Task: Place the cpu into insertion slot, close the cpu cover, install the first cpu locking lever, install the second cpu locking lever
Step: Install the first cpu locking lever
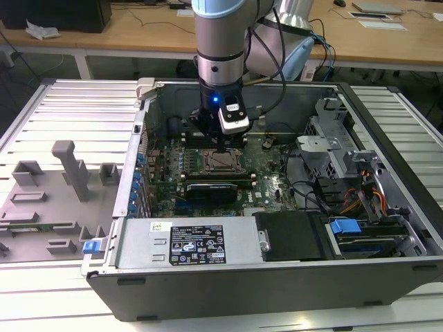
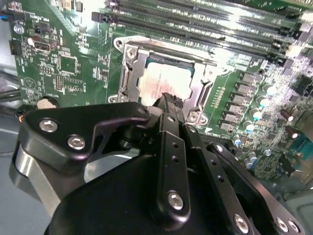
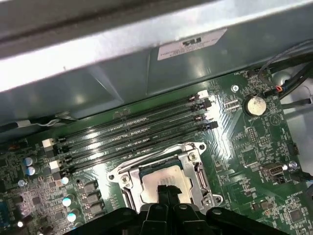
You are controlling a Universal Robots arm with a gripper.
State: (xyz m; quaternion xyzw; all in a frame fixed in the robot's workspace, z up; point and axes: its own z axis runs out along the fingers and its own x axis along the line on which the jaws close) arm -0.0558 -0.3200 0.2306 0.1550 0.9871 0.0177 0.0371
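Observation:
The cpu (image 1: 221, 161) (image 2: 159, 81) (image 3: 164, 178) lies flat in the insertion slot on the green motherboard (image 1: 266, 181), its silvery top facing up and the slot's pin field hidden under it. The silvery cpu cover (image 2: 131, 73) (image 3: 194, 170) lies down around the chip as a metal frame. My gripper (image 1: 219, 146) (image 2: 170, 99) (image 3: 166, 192) hangs straight over the chip. Its black fingers are shut together with nothing between them, and the tips stand at the chip's top near one edge. I cannot tell if they touch it.
Long black memory slots (image 3: 132, 132) (image 2: 195, 24) run beside the socket, close to the case wall (image 3: 98, 73). A coin battery (image 3: 254, 104) sits nearby. A power supply (image 1: 201, 242) and a drive cage (image 1: 346, 173) flank the board. Grey fixtures (image 1: 55, 194) stand at the exterior view's left.

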